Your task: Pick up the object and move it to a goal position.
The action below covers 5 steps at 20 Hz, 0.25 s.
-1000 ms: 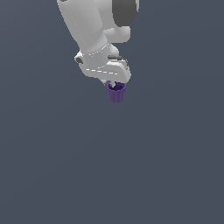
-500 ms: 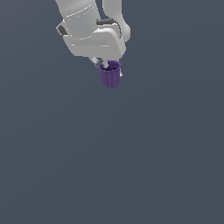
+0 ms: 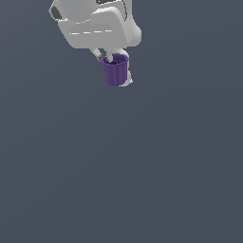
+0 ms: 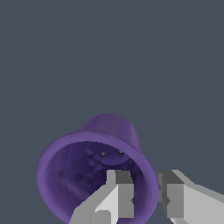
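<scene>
The object (image 3: 116,71) is a small dark purple ribbed cup, upright and hanging in the air under the white arm near the top of the exterior view. My gripper (image 3: 116,71) is shut on its rim. In the wrist view the cup (image 4: 87,170) shows its open mouth; one finger (image 4: 119,192) sits inside the cup and the other finger (image 4: 175,194) outside, with the wall pinched between them (image 4: 145,189). No goal marker shows in either view.
Only a plain dark grey ground (image 3: 142,171) lies below and around the cup. The white wrist housing (image 3: 95,26) fills the upper part of the exterior view.
The arm has carried the cup upward and slightly toward the exterior view's left. The cup now looks larger and stays held in the gripper.
</scene>
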{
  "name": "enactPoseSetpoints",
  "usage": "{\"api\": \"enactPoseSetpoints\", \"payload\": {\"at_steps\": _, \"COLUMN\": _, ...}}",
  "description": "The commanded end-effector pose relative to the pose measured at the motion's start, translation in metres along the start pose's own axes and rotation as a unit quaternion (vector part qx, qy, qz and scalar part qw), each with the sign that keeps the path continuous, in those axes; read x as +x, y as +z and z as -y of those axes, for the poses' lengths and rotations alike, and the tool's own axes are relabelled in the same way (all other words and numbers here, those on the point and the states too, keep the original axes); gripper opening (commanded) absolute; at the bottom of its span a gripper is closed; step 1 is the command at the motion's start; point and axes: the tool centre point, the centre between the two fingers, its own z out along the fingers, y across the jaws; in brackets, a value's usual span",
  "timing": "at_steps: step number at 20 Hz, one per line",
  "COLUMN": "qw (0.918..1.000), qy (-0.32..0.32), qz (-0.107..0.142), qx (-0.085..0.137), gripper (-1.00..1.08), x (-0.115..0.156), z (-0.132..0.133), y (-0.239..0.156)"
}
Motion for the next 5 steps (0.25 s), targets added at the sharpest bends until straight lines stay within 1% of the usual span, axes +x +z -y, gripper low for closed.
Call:
{"api": "enactPoseSetpoints", "payload": {"at_steps": 1, "qw": 1.0, "qy": 0.0, "qz": 0.0, "qx": 0.0, "gripper": -1.0, "x": 0.0001, "z": 0.0004, "y": -0.0042}}
{"api": "enactPoseSetpoints", "payload": {"at_steps": 5, "qw": 1.0, "qy": 0.0, "qz": 0.0, "qx": 0.001, "gripper": -1.0, "x": 0.0006, "z": 0.0006, "y": -0.0036}}
